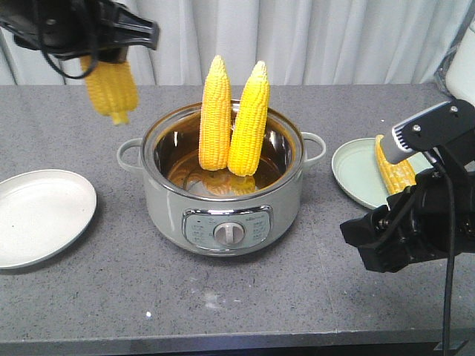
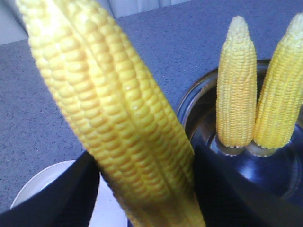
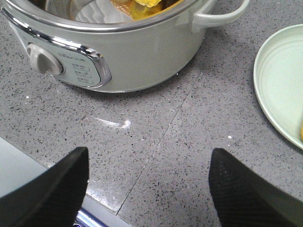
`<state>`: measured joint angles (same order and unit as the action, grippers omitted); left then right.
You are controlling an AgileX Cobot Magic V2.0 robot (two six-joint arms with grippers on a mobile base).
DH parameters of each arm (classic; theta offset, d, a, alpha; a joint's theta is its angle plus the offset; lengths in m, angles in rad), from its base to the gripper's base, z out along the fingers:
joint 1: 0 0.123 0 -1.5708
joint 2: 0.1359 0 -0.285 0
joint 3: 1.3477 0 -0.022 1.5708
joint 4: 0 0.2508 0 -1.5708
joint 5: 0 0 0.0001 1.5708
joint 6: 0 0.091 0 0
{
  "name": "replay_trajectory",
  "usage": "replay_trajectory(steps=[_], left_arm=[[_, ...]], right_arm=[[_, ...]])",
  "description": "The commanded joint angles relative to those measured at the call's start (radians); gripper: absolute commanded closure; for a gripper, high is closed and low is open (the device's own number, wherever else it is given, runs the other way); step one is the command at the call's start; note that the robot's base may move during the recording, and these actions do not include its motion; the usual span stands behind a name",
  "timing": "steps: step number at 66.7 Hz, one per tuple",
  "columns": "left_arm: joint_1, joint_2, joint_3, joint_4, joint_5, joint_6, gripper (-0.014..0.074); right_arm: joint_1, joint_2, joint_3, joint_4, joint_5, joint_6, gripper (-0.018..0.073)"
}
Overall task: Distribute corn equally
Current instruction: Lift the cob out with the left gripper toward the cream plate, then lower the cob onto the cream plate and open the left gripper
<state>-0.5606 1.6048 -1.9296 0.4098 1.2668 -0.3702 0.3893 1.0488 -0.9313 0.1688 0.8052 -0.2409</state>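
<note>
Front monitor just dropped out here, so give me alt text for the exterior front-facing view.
The left gripper holds one corn cob in the air left of the pot, beyond the white plate. Two cobs stand upright in the pot; a fourth cob lies on the green plate, beyond the right gripper.

Bright even light glints off the counter (image 3: 124, 124), while the close corn (image 2: 118, 118) looks blurred.

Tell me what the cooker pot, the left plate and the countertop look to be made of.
Cooker pot: pale glossy outer shell, likely painted metal or plastic. Its inside mirrors the standing cobs, so probably polished steel.
Left plate: matte off-white; ceramic or melamine, cannot tell which.
Countertop: grey speckled stone or composite with a faint sheen.
</note>
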Motion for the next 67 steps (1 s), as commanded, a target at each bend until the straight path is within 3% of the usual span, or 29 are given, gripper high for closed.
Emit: replay_trajectory(steps=[1,35,55,67], left_arm=[[0.046,-0.056,-0.013,-0.028,-0.014,0.049,0.034],[0.32,-0.2,0.341,-0.042,-0.015,0.175,0.034],[0.476,-0.166,0.398,-0.226,-0.029,0.346,0.034],[0.526,-0.111,0.407,-0.313,-0.041,0.416,0.034]], right_arm=[[0.0,-0.016,-0.025,0.004,-0.047,-0.009,0.0052],[0.0,-0.016,-0.025,0.004,-0.047,-0.009,0.0052],[0.0,-0.016,-0.025,0.004,-0.047,-0.009,0.0052],[0.0,-0.016,-0.025,0.004,-0.048,-0.009,0.0052]])
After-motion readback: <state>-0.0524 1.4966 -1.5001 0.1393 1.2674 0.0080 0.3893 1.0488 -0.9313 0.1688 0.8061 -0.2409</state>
